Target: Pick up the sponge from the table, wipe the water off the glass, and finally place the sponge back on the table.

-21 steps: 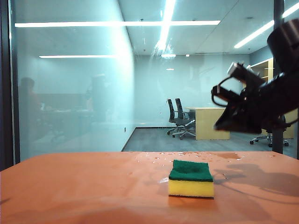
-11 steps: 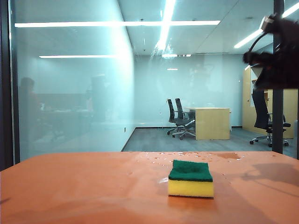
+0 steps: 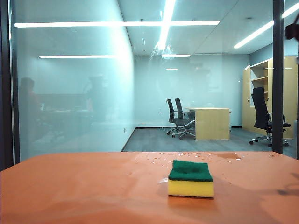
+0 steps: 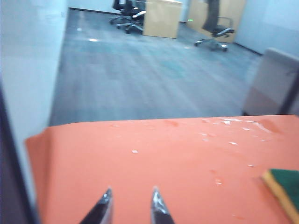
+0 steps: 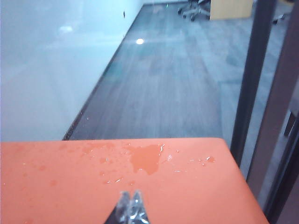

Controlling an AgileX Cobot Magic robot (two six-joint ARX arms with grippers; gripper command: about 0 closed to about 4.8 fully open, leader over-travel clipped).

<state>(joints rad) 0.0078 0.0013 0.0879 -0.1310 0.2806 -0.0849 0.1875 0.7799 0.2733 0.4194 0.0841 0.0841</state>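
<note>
Only left wrist shows parted fingers (image 4: 108,205).

Exterior low, facing glass (image 3: 70,84), wrist views overlooking table (image 4: 163,158), shared far edge

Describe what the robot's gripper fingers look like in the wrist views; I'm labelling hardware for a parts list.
Little hardware shows. The left gripper has two slim, pointed fingers, dark with shiny silvery highlights at the tips. The right gripper shows the same tapered fingers, glinting metallic or glossy. In the exterior view only a black piece of arm shows at the right edge. No cables or markings visible.
</note>
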